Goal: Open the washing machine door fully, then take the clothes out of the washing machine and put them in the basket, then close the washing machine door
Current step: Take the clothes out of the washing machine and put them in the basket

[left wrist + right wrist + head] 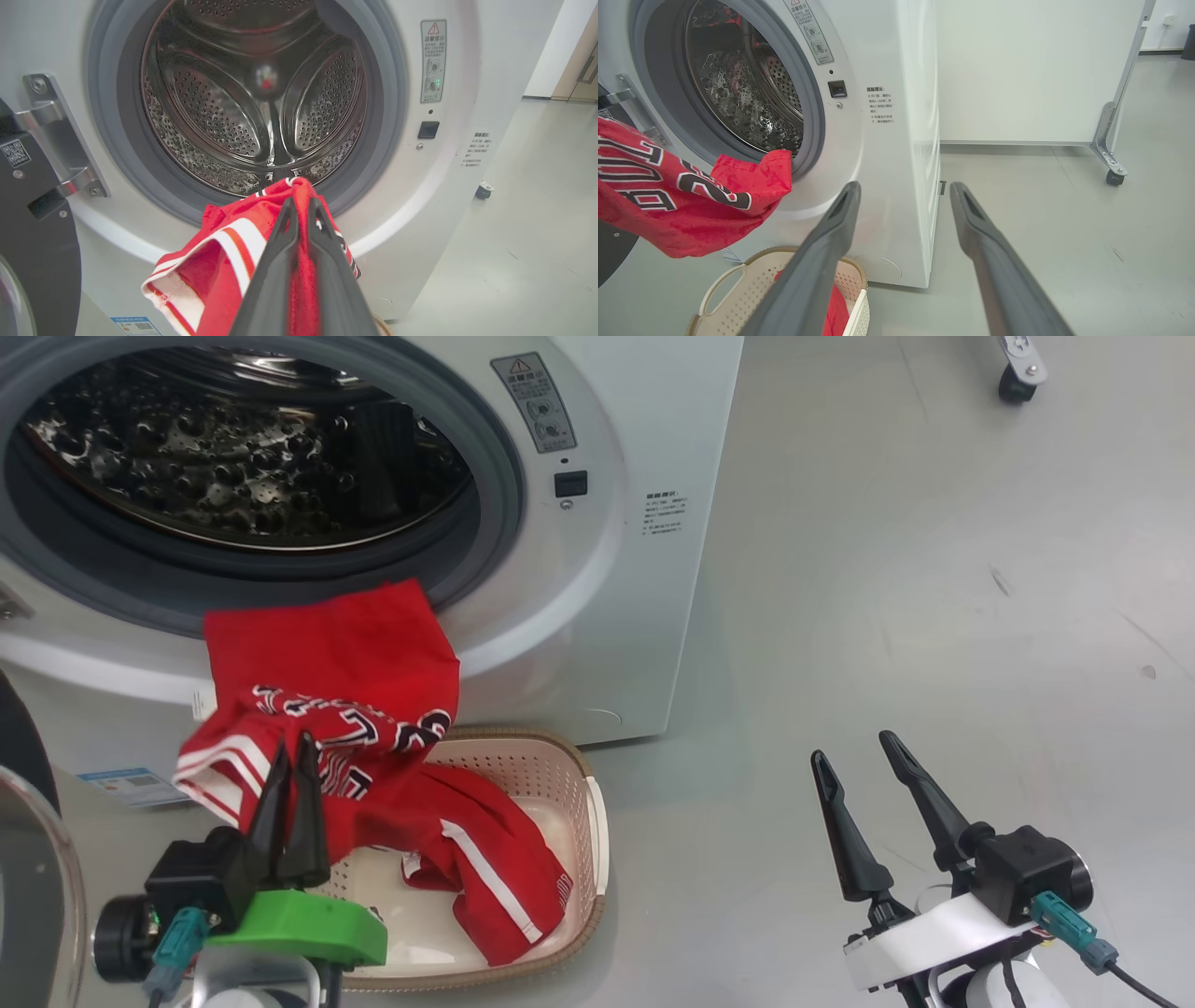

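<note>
The washing machine [597,616] stands with its steel drum [261,102] exposed and the washing machine door [37,242] swung out to the left. A red jersey [327,653] of the clothes hangs from my left gripper over the basket [560,756]. My left gripper [291,747] is shut on the jersey, and the left wrist view has the cloth [210,270] pinched between the fingers at the left gripper [301,203]. Red shorts [495,868] with a white stripe lie in the basket. My right gripper [851,747] is open and holds nothing, right of the basket.
Bare grey floor [934,616] stretches right of the machine. A white panel [1031,70] on casters [1113,177] stands behind it. The door's glass bowl [28,877] bulges at the left edge beside my left arm. The basket [738,275] sits against the machine's base.
</note>
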`<state>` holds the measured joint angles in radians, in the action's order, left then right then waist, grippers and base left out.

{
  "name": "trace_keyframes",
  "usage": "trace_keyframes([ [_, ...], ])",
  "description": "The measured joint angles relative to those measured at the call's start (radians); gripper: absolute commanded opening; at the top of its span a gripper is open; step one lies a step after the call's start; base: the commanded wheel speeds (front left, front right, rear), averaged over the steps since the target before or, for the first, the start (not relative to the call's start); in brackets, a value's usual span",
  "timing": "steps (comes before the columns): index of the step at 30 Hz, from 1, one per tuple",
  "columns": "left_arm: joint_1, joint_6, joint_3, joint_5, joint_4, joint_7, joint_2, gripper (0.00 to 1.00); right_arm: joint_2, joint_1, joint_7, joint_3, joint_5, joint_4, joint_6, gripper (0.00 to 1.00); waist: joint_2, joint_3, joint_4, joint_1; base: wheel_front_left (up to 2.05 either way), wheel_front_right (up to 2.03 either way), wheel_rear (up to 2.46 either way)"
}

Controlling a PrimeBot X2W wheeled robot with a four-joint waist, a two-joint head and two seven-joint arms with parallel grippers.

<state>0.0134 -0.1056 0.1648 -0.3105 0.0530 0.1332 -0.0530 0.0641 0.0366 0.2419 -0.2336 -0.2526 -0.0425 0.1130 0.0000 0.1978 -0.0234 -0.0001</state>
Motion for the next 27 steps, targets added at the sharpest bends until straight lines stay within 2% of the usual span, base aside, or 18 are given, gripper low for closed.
trace_keyframes([
  [8,-0.003,0.000,0.035,-0.062,-0.151,-0.064,0.002,0.00,-0.001,-0.006,-0.005,-0.010,0.000,0.038,0.000,1.00,0.0000,0.048,-0.023,0.0000,0.00,0.00,0.00],
  [11,0.018,0.014,0.056,-0.086,-0.239,-0.094,0.003,0.00,-0.001,-0.009,-0.009,-0.011,0.000,0.059,0.000,1.00,0.0000,0.088,-0.037,0.0000,0.00,0.00,0.00],
  [27,0.353,0.021,0.038,-0.086,-0.544,-0.162,0.007,0.00,-0.004,-0.080,-0.012,-0.017,-0.012,0.103,0.000,1.00,0.0000,0.296,-0.118,0.0001,0.00,0.00,0.00],
])
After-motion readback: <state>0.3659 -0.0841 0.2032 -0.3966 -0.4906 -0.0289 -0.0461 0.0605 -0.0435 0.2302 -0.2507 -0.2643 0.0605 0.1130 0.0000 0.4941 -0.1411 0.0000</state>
